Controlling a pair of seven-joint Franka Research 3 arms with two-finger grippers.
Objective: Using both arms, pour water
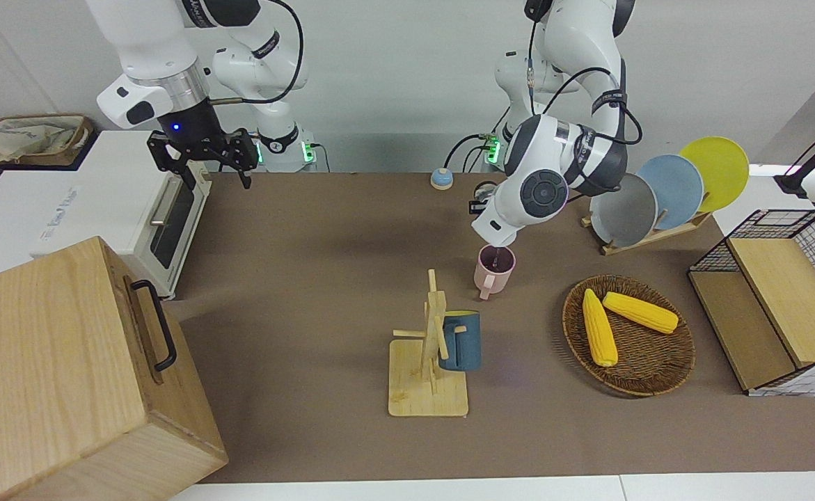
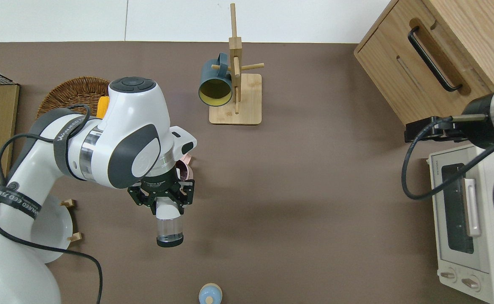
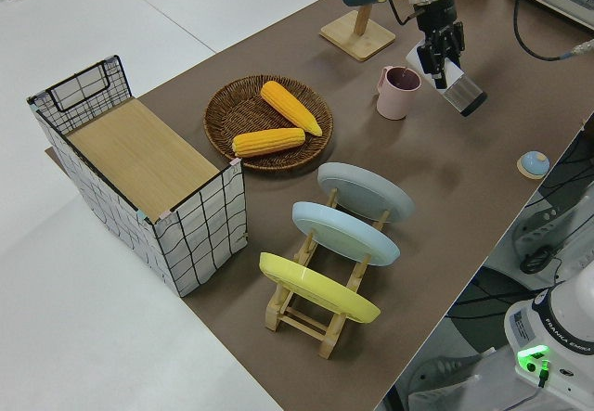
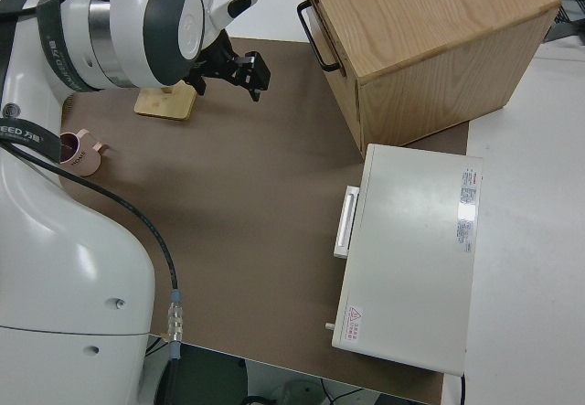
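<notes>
My left gripper (image 2: 163, 198) (image 3: 440, 57) is shut on a clear container (image 2: 169, 228) (image 3: 462, 94) with a dark end. The container is tipped on its side, its dark end pointing toward the robots. Its other end shows past the gripper. A pink mug (image 1: 494, 273) (image 3: 397, 96) (image 4: 78, 152) stands upright on the brown table just below and beside the gripper, with a dark inside. Whether water is flowing cannot be told. The right arm is parked, its gripper (image 1: 204, 158) (image 4: 230, 69) open and holding nothing.
A wooden mug rack (image 1: 426, 390) with a dark blue mug (image 1: 461, 342) stands farther from the robots than the pink mug. A wicker basket (image 1: 658, 372) with two corn cobs, a plate rack (image 1: 658, 191), a wire crate (image 1: 783, 299), a toaster oven (image 1: 101, 202) and a wooden box (image 1: 52, 362) ring the table.
</notes>
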